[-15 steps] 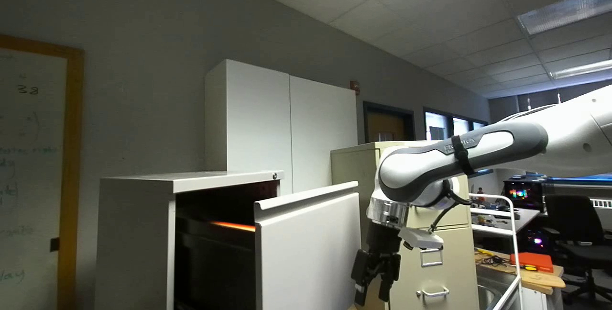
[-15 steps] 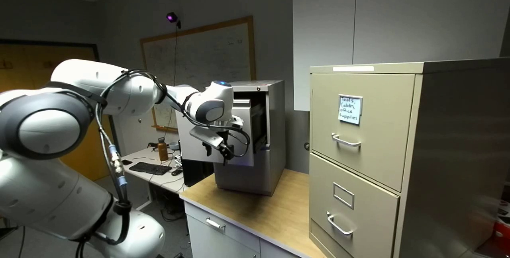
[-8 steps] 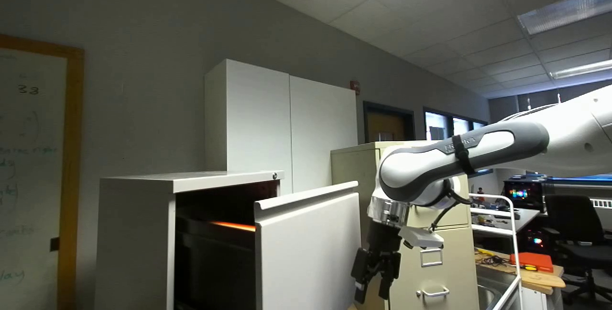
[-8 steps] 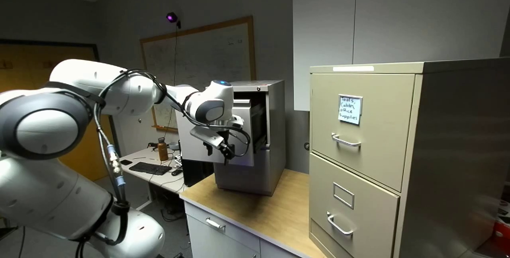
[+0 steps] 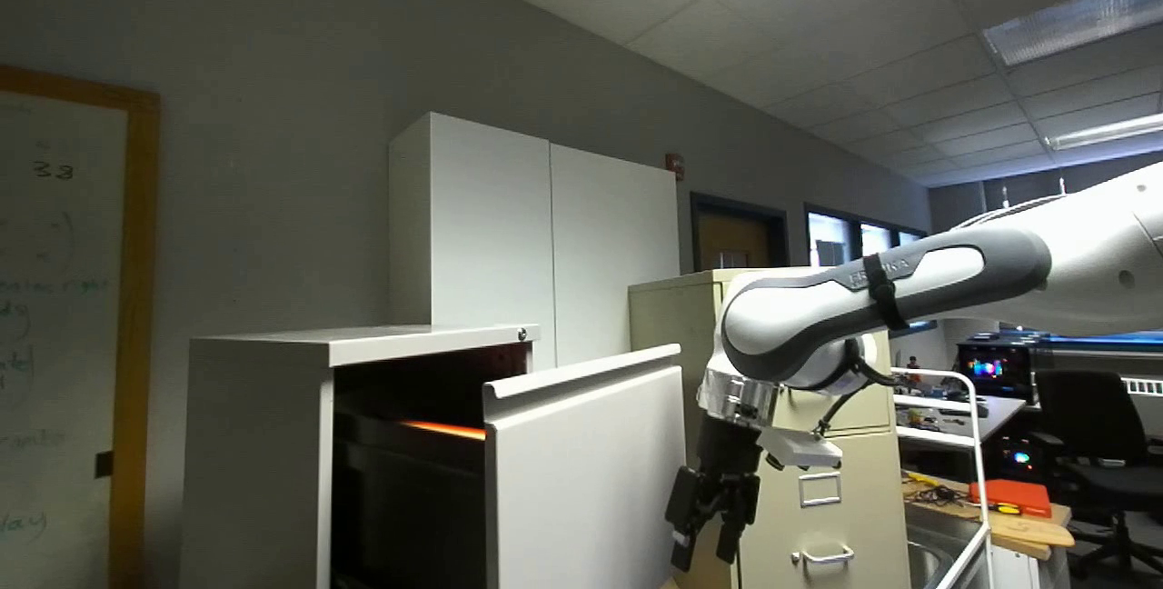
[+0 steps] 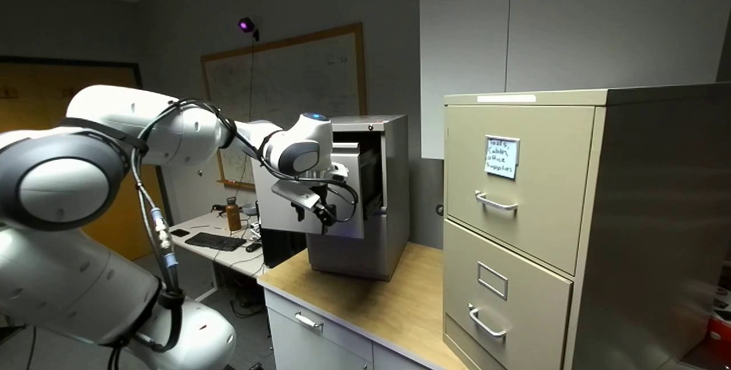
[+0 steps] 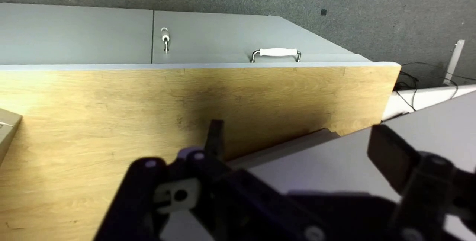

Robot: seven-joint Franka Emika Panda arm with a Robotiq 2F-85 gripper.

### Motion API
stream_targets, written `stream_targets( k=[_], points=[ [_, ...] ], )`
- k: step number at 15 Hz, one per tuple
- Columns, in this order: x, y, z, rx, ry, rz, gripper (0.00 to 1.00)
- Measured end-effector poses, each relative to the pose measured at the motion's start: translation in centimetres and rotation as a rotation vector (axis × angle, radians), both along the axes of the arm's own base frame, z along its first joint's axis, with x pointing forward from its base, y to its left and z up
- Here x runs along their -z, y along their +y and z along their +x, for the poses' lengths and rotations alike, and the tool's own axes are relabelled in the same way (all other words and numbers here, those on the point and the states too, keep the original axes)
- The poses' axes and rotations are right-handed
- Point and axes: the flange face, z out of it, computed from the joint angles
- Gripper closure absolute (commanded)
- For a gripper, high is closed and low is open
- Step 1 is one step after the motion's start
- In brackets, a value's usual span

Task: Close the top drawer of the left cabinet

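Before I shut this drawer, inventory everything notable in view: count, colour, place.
top drawer: one, white, pulled out of left cabinet
left cabinet: one, white, on countertop
filing cabinet: one, beige, on countertop
countertop: one, tan, under both cabinets
base cabinets: count unclear, pale, under countertop
wall cupboard: one, white, mounted high
whiteboard: one, white, on wall
desks: two, pale, background
keyboard: one, black, on a desk
office chair: one, black, background
Franka arm: one, white and grey, in front of top drawer
fingers: two, black, apart, by top drawer's front
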Motion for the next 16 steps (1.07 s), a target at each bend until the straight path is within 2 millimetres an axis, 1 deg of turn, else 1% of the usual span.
stream_targets(
  k=[12, 13, 14, 16],
  points=[
    [0.03, 0.2, 0.0, -0.004, 0.0, -0.004, 0.0],
    [0.01, 0.25, -0.01, -0.005, -0.001, -0.004, 0.25],
    [-0.01, 0.32, -0.02, -0.007, -0.001, -0.005, 0.25],
    [-0.08, 0.48, -0.05, -0.01, -0.003, -0.007, 0.4]
  ],
)
